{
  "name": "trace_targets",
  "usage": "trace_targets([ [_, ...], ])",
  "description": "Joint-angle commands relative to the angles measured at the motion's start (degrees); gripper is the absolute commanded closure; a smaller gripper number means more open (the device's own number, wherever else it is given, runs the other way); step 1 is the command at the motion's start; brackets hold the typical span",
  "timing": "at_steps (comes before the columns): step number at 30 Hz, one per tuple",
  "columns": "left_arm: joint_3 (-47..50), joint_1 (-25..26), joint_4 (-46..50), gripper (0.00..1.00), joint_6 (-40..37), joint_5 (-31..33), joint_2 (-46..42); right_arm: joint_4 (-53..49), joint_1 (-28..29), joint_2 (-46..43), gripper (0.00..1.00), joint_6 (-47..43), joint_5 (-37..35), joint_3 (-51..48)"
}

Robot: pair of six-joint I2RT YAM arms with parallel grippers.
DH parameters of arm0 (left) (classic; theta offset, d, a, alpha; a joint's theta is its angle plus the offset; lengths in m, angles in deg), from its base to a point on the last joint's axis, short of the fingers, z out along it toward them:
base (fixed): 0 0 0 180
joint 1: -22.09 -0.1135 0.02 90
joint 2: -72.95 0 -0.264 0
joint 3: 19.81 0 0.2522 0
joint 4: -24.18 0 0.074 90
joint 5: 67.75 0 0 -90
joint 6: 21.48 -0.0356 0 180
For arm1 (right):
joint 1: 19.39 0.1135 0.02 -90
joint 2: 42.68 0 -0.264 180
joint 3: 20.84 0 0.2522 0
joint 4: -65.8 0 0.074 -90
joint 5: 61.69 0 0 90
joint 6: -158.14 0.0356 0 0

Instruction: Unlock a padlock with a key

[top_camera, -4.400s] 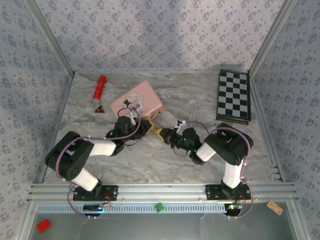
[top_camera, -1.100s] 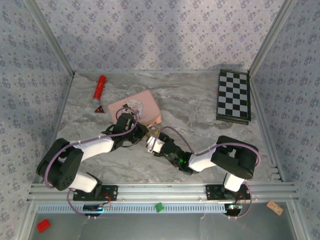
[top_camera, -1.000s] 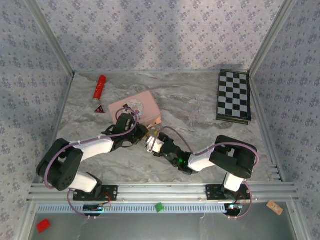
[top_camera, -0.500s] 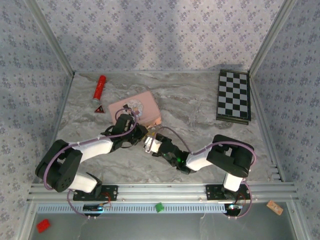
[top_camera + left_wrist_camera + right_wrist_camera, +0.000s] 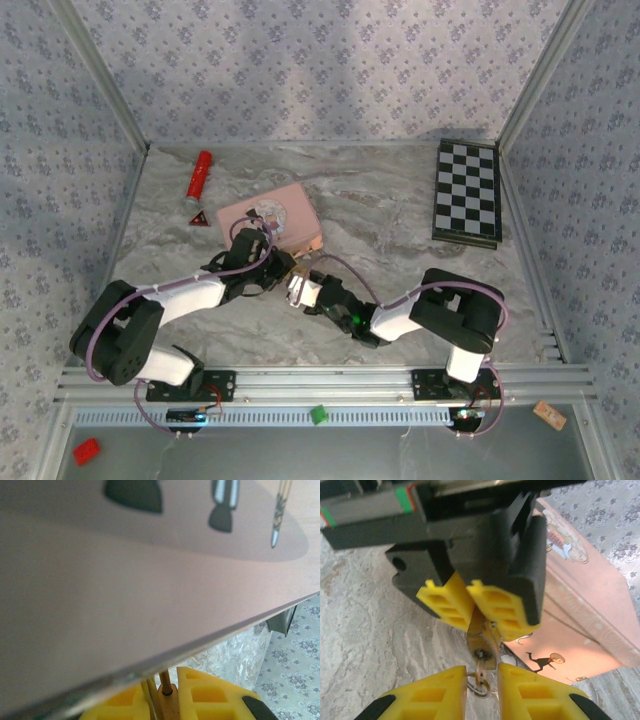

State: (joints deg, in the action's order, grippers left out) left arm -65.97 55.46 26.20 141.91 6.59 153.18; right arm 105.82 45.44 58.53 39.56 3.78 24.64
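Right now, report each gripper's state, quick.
Left gripper: closed, holding the padlock.
Right gripper: jaws narrow around the key; whether it grips cannot be told.

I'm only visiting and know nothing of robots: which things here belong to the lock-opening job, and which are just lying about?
Part of the job:
- padlock, clamped in the left gripper
- key, in the padlock, between the fingers of the right gripper

Just lying about:
- pink tin
- red cylinder
- red triangle
- checkerboard
- green block
- red block
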Motion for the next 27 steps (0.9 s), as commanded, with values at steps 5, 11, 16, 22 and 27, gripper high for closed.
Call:
trace_targets([
  [5,-0.4,-0.4,0.5,1.00,4.1,-3.3,-2.0,-0.8,-0.1,0.8,0.78,-0.6,-0.5,0.9],
  [11,-0.4,-0.5,0.4,1.00,4.0,-3.3,-1.5,-1.6,-0.2,-0.4,0.79,-0.2,0.0,1.1],
  [16,-0.2,-0.5,0.3,1.00,4.0,-3.1,-1.4,-2.0,-0.2,-0.9,0.79,0.0,0.3,1.0],
  [22,0.1,-0.5,0.2,1.00,4.0,-3.1,-1.3,-2.0,-0.2,-2.4,0.77,0.9,0.4,0.8],
  [27,0.2,-0.5,0.0,1.00,3.9,-3.1,-1.2,-2.7,-0.3,-3.0,0.76,1.0,0.7,0.8],
])
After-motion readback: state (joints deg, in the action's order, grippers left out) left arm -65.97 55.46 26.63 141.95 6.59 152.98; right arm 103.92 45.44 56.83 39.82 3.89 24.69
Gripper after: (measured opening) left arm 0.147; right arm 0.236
